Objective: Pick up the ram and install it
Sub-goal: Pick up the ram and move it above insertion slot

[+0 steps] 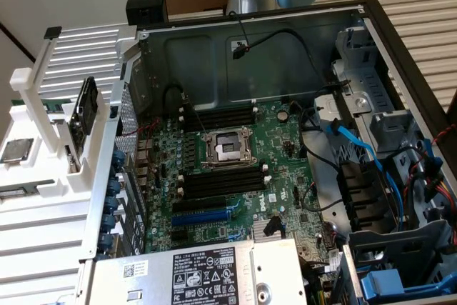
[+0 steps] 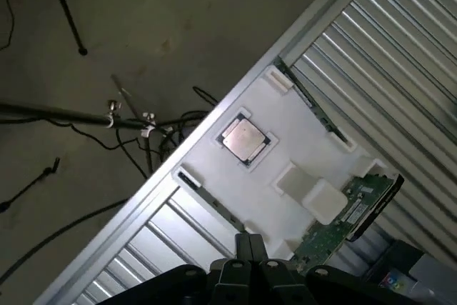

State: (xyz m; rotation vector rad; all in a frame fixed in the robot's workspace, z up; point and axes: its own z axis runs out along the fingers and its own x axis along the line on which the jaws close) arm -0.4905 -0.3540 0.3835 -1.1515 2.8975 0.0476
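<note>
Fingers [image 2: 243, 245] pressed together, nothing held. Ram [image 2: 216, 203] stood on edge in tray [image 2: 289, 137], 9 o'clock of case [image 1: 285, 48]. Fingers best parted, squared across ram's thin faces.

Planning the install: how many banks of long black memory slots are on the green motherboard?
2. One bank beyond the square metal processor socket; the other on its near side, by the blue expansion slot. None looks hidden.

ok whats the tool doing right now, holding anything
tool: shut, nothing visibly held
</note>
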